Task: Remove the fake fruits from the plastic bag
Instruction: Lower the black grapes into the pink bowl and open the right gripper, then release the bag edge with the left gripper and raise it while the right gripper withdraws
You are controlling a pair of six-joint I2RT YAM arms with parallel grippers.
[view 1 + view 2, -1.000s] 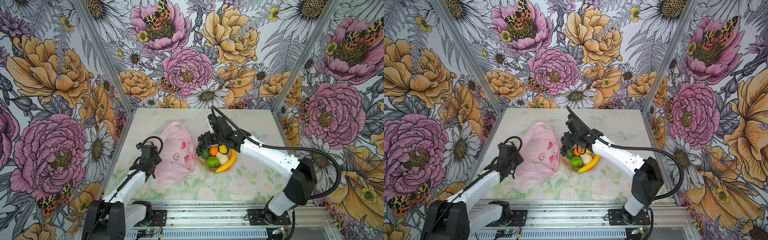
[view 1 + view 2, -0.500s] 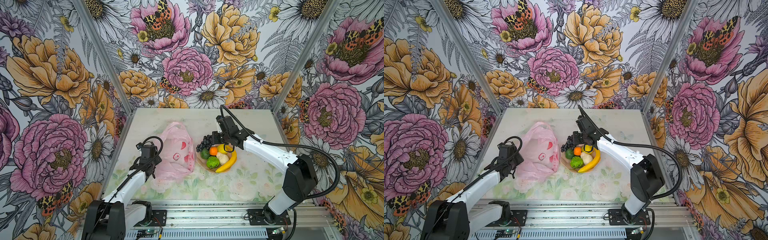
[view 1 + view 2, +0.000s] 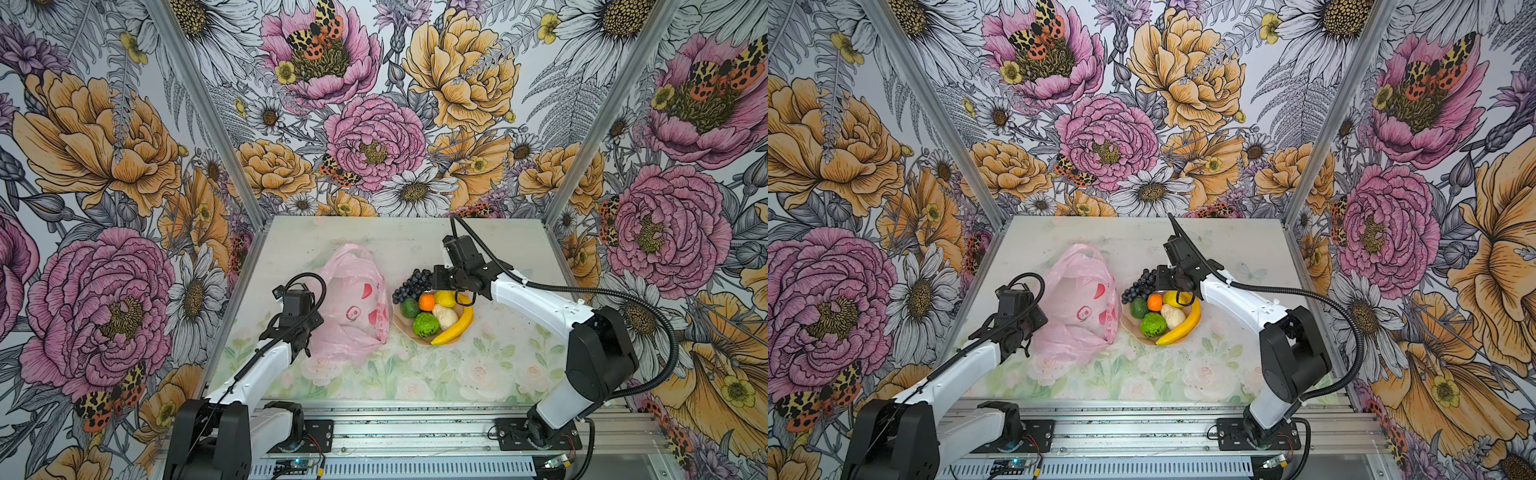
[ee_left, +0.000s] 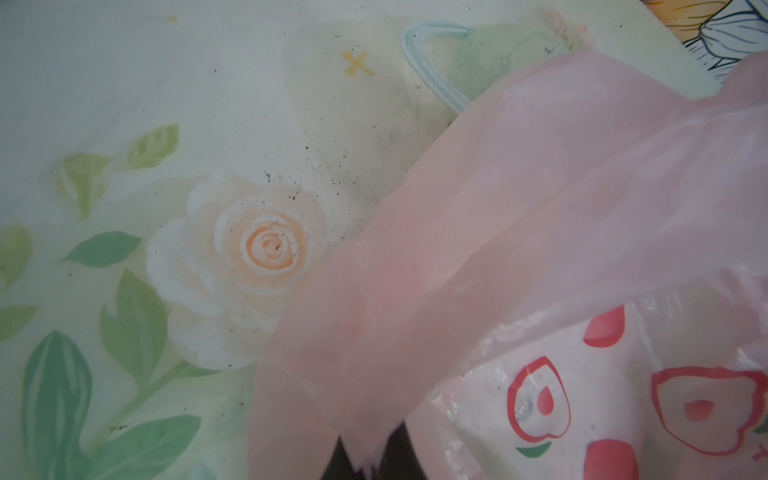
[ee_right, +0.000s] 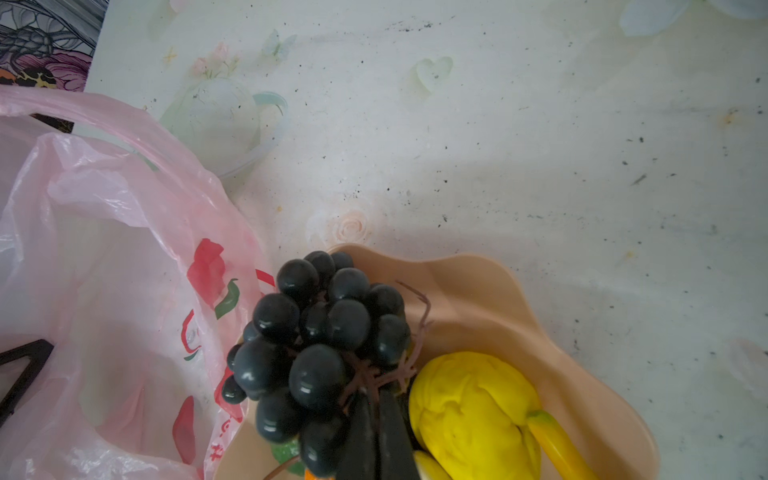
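Fake fruits (image 3: 425, 324) in bowl (image 5: 469, 291) beside plastic bag (image 3: 349, 307)

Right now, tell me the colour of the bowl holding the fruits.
Peach-pink bowl; clearest in the right wrist view.

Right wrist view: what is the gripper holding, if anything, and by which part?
The right gripper, shut, holds the grape bunch by its brown stem, where the twigs meet.

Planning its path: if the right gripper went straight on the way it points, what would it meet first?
Probably the dark plastic grape bunch at the peach scalloped bowl's rim, right ahead of the shut right gripper; contact is unclear.
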